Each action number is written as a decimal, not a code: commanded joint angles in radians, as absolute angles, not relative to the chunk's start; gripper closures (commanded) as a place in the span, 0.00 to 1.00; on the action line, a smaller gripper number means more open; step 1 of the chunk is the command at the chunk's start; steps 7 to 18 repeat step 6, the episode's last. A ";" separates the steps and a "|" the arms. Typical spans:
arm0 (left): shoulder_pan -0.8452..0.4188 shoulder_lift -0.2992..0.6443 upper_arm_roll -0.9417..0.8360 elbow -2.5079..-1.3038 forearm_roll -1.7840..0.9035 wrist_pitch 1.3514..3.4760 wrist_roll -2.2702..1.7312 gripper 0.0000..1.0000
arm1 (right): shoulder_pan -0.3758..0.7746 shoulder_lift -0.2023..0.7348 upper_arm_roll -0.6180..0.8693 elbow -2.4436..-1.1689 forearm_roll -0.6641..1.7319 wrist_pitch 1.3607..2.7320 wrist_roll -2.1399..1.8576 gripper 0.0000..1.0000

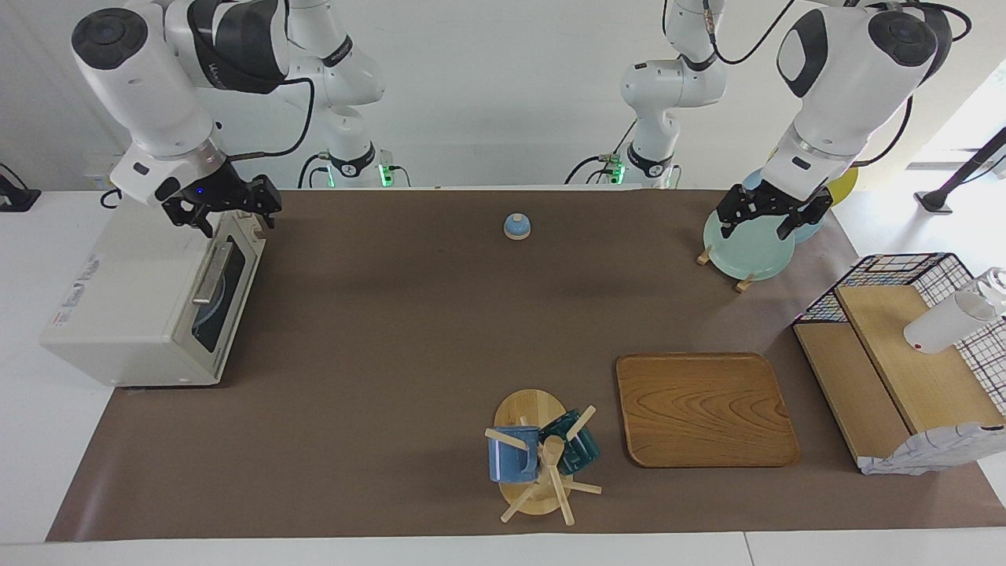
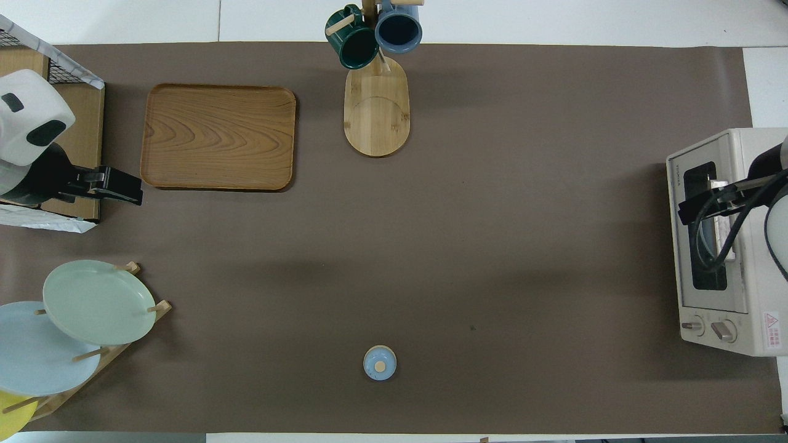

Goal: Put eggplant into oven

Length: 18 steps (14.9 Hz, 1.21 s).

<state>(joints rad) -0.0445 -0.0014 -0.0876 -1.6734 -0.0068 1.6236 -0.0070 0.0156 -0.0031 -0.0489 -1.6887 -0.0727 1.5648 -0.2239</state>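
No eggplant shows in either view. The cream-white oven [image 1: 118,314] stands at the right arm's end of the table, its dark glass door shut and its bar handle [image 1: 212,271] facing the table's middle; it also shows in the overhead view [image 2: 757,332]. My right gripper [image 1: 224,208] hangs open and empty over the oven's top front edge, above the handle, and shows in the overhead view [image 2: 708,206] too. My left gripper [image 1: 774,222] hangs open and empty over the table between the plate rack and the wooden tray.
A plate rack with a pale green plate [image 1: 747,248] stands at the left arm's end. Farther out are a wire-and-wood basket rack [image 1: 904,362] with a white bottle [image 1: 951,318], a wooden tray [image 1: 703,409] and a mug tree [image 1: 542,456]. A small blue knobbed lid [image 1: 517,226] lies near the robots.
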 commanded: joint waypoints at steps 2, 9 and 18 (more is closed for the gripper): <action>-0.040 -0.026 -0.087 -1.697 0.006 1.637 -0.002 0.00 | 0.008 0.009 -0.041 -1.646 -0.049 1.528 -0.189 0.00; -0.040 -0.026 -0.087 -1.697 0.006 1.637 -0.002 0.00 | -0.002 0.008 -0.041 -1.646 -0.046 1.529 -0.189 0.00; -0.040 -0.026 -0.087 -1.697 0.006 1.637 -0.002 0.00 | -0.002 0.008 -0.041 -1.646 -0.046 1.529 -0.189 0.00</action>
